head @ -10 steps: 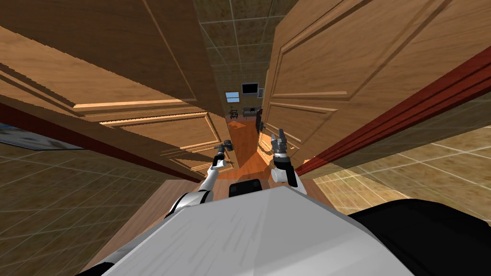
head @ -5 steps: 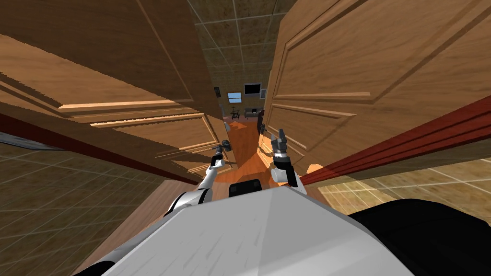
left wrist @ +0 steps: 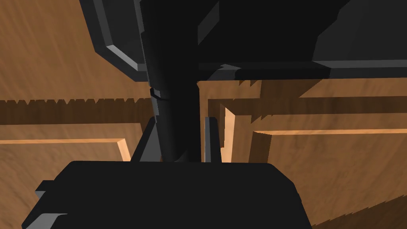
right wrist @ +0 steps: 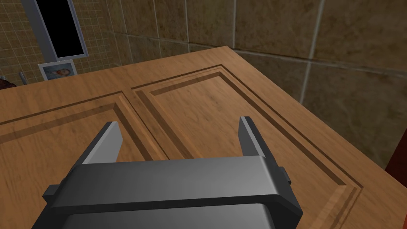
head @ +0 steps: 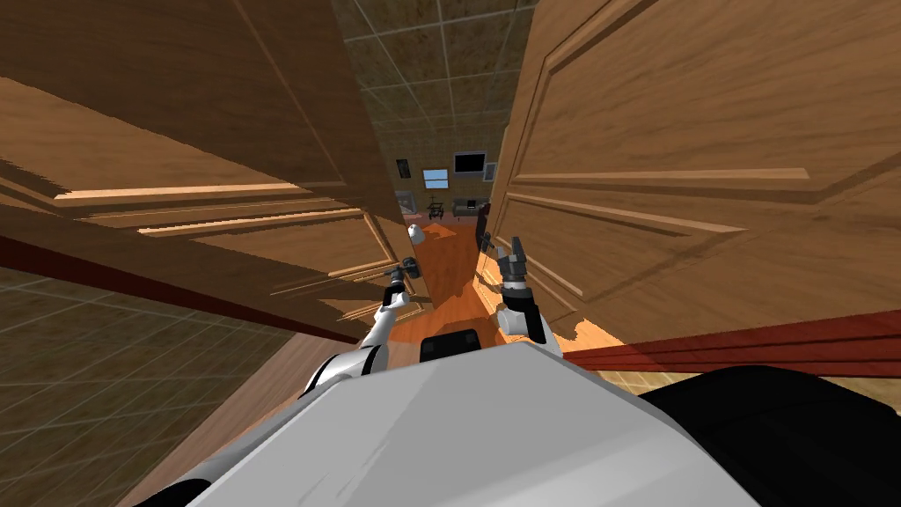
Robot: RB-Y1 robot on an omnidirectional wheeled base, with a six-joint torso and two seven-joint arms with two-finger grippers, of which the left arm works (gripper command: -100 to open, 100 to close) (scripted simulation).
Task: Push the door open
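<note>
Past the doorway, an orange floor (head: 449, 255) is showing through the gap. Your left end effector (left wrist: 179, 129) is pinching the dark handle (left wrist: 171, 71) of the left door (head: 220, 150). Your right end effector (right wrist: 179, 124) is hanging spread beside the right door (head: 686, 114). The door looks partly open, with more pushing remaining.

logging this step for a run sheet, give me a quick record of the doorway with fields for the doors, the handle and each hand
left door: brown panelled wood, ajar
right door: same brown panelled wood, ajar
between the doors: narrow opening with orange floor beyond
handle: dark lever on the left door
left hand: shut on the handle, fingers pressing its sides
right hand: open, fingers apart, over the right door's panels; contact cannot be told
</note>
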